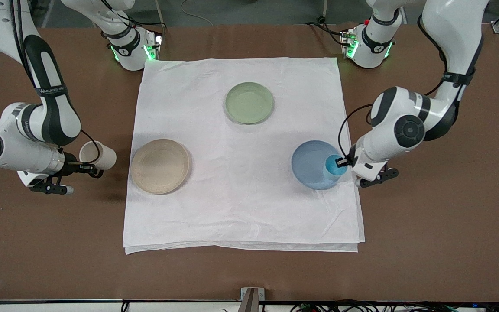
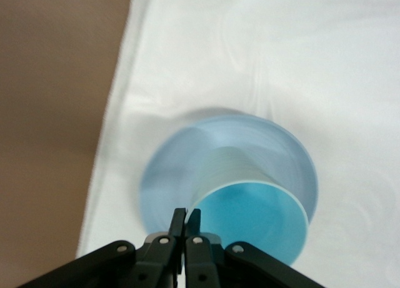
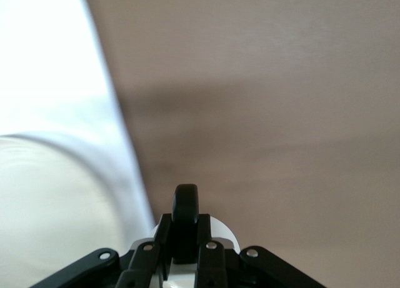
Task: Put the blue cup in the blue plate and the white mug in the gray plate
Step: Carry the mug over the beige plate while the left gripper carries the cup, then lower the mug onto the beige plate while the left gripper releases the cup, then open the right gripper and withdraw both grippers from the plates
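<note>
We see the blue cup [image 1: 333,167] as a small, light-blue tapered cup with no handle and a brighter blue inside; it is tilted, its mouth turned toward the left arm, and it hangs over the edge of the blue plate [image 1: 312,164] toward the left arm's end of the table. In the left wrist view the cup [image 2: 253,216] shows its bright interior and pale outer wall above the matte plate [image 2: 181,163]. The left gripper [image 1: 343,162] has its fingers clamped together on the cup's rim.

The white mug [image 1: 98,155] is off-white with a cream inside and a dark loop handle. It is held tipped on its side over the bare brown table [image 1: 50,242], beside the gray plate [image 1: 160,166], a beige-tan plate with faint concentric ridges. The right gripper [image 1: 85,167] has its fingers closed on the mug's handle [image 3: 185,222].

Both plates lie on a white cloth [image 1: 241,208], with a pale green plate [image 1: 249,103] farther from the front camera.
</note>
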Controlling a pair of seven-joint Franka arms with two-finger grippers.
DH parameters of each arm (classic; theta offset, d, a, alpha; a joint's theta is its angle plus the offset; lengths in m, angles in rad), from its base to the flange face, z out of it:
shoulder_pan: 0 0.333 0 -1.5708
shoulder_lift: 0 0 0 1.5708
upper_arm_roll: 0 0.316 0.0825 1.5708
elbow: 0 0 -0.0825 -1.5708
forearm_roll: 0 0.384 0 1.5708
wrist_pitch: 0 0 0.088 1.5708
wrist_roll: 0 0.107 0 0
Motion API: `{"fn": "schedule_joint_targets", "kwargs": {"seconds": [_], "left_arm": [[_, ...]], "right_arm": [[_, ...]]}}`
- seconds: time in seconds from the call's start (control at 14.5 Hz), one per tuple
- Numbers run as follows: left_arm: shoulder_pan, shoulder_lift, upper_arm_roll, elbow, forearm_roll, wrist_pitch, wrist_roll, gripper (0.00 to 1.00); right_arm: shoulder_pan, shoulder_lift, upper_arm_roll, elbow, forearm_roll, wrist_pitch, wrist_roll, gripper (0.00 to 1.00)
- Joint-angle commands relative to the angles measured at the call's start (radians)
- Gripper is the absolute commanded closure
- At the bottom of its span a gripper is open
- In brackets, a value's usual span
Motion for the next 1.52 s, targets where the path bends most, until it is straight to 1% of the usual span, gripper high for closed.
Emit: {"fn": "schedule_joint_targets", "kwargs": {"seconds": [0.0,0.07,0.14,0.28,0.34,0.41,0.48,0.55,0.62,0.69,0.76,0.83,0.9,0.97,1.1,1.17,1.31,1.38,1.45], "left_arm": [[-0.032,0.019,0.0,-0.018,-0.003,0.031,-0.064,0.88],[-0.043,0.028,0.0,-0.017,-0.003,0.032,-0.072,0.82],[-0.046,0.03,0.001,-0.017,-0.003,0.034,-0.073,0.7],[-0.04,0.025,0.003,-0.012,-0.003,0.034,-0.072,0.26],[-0.035,0.012,0.004,-0.006,-0.003,0.026,-0.069,0.04],[-0.02,-0.019,0.004,-0.002,-0.003,0.017,-0.064,0.0],[-0.002,-0.043,0.004,0.023,-0.001,0.008,-0.061,0.0],[0.008,-0.056,0.004,0.072,0.006,-0.035,-0.052,0.0],[0.011,-0.064,0.006,0.139,0.026,-0.107,-0.038,0.0],[0.015,-0.064,0.007,0.219,0.054,-0.185,-0.029,0.0],[0.031,-0.062,0.006,0.303,0.101,-0.271,-0.014,0.0],[0.041,-0.062,0.006,0.369,0.136,-0.328,0.017,0.0],[0.055,-0.065,0.006,0.415,0.157,-0.371,0.052,0.0],[0.081,-0.076,0.006,0.452,0.16,-0.409,0.103,0.0],[0.126,-0.122,0.006,0.477,0.16,-0.455,0.222,0.0],[0.155,-0.154,0.004,0.477,0.16,-0.472,0.285,0.0],[0.196,-0.211,0.004,0.477,0.157,-0.521,0.429,0.0],[0.212,-0.234,0.004,0.477,0.146,-0.552,0.486,0.0],[0.224,-0.26,0.004,0.477,0.145,-0.581,0.522,0.0]], "right_arm": [[0.127,-0.062,-0.001,-0.074,0.013,0.024,0.204,1.0],[0.167,-0.062,-0.001,-0.093,0.015,0.061,0.258,1.0],[0.208,-0.056,-0.001,-0.115,0.013,0.113,0.31,1.0],[0.278,-0.038,-0.001,-0.137,0.013,0.21,0.408,1.0],[0.301,-0.01,-0.002,-0.137,0.013,0.242,0.435,0.99],[0.313,0.008,-0.002,-0.137,0.013,0.267,0.441,0.98],[0.318,0.024,-0.002,-0.136,0.012,0.276,0.439,0.84],[0.318,0.028,-0.002,-0.134,0.003,0.278,0.436,0.7],[0.315,0.03,-0.002,-0.131,0.001,0.278,0.432,0.39],[0.313,0.03,-0.004,-0.128,0.001,0.278,0.432,0.0],[0.307,0.028,-0.004,-0.114,0.001,0.264,0.43,0.0],[0.304,0.027,-0.005,-0.093,0.001,0.249,0.426,0.0],[0.301,0.015,-0.008,-0.064,0.001,0.203,0.424,0.0],[0.296,0.008,-0.018,-0.012,0.001,0.119,0.418,0.0],[0.258,-0.007,-0.038,0.123,0.0,-0.092,0.34,0.0],[0.231,-0.009,-0.041,0.174,-0.011,-0.157,0.277,0.0],[0.163,-0.031,-0.039,0.226,-0.084,-0.243,0.158,0.0],[0.137,-0.054,-0.039,0.228,-0.117,-0.264,0.098,0.0],[0.106,-0.076,-0.039,0.228,-0.131,-0.288,0.031,0.0]]}}
